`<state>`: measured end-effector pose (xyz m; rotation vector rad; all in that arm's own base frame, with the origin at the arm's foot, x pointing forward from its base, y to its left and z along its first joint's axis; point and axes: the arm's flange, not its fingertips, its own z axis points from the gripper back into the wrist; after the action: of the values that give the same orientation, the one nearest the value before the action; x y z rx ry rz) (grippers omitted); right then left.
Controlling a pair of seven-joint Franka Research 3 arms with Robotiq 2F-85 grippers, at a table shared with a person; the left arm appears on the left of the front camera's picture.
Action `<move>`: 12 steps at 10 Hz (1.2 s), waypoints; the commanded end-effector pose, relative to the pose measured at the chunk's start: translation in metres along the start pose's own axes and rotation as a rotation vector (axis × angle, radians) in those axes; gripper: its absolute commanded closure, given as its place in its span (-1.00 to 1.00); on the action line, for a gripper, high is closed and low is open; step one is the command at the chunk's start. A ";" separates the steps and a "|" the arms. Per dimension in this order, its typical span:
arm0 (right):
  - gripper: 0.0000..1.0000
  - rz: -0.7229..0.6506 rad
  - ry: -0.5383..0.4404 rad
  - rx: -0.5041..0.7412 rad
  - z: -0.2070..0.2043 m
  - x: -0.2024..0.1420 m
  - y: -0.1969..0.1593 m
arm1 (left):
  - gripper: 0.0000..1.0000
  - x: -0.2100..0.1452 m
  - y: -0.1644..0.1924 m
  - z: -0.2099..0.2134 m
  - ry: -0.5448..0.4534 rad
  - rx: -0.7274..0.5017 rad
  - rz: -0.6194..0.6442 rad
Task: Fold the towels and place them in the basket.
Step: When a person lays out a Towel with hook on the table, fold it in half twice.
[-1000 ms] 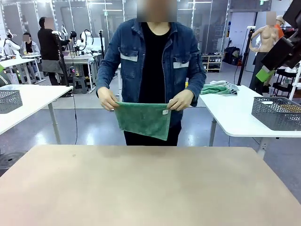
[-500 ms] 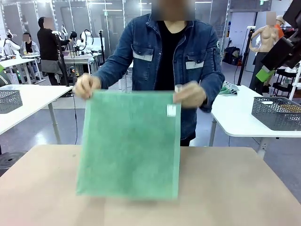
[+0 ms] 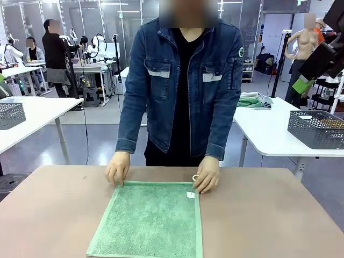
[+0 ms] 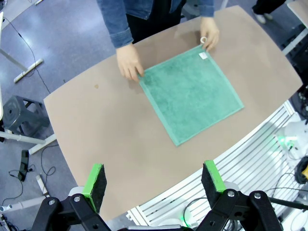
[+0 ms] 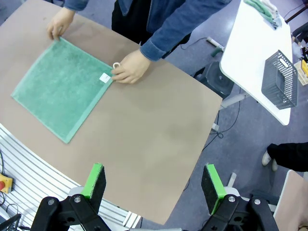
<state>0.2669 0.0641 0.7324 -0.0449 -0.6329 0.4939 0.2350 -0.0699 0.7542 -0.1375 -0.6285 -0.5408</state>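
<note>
Front view: towel spread flat on the tan table, its far corners under a person's hands. Left wrist view: left gripper gaping, empty, well above the table's near edge. Right wrist view: right gripper likewise spread, empty — with a mesh basket on a white side table.

A mint-green terry towel lies spread flat and unfolded on the tan table, short of its far edge, with a small white loop at its far right corner.
</note>
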 end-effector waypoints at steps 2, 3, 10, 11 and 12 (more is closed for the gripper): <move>-1.00 -0.001 -0.004 -0.002 0.000 0.001 0.000 | -1.00 0.002 0.000 0.000 0.000 0.001 -0.004; -1.00 -0.001 -0.004 -0.002 0.000 0.001 0.000 | -1.00 0.002 0.000 0.000 0.000 0.001 -0.004; -1.00 -0.001 -0.004 -0.002 0.000 0.001 0.000 | -1.00 0.002 0.000 0.000 0.000 0.001 -0.004; -1.00 -0.001 -0.004 -0.002 0.000 0.001 0.000 | -1.00 0.002 0.000 0.000 0.000 0.001 -0.004; -1.00 -0.001 -0.004 -0.002 0.000 0.001 0.000 | -1.00 0.002 0.000 0.000 0.000 0.001 -0.004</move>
<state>0.2669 0.0641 0.7324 -0.0449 -0.6329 0.4939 0.2350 -0.0699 0.7542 -0.1375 -0.6285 -0.5408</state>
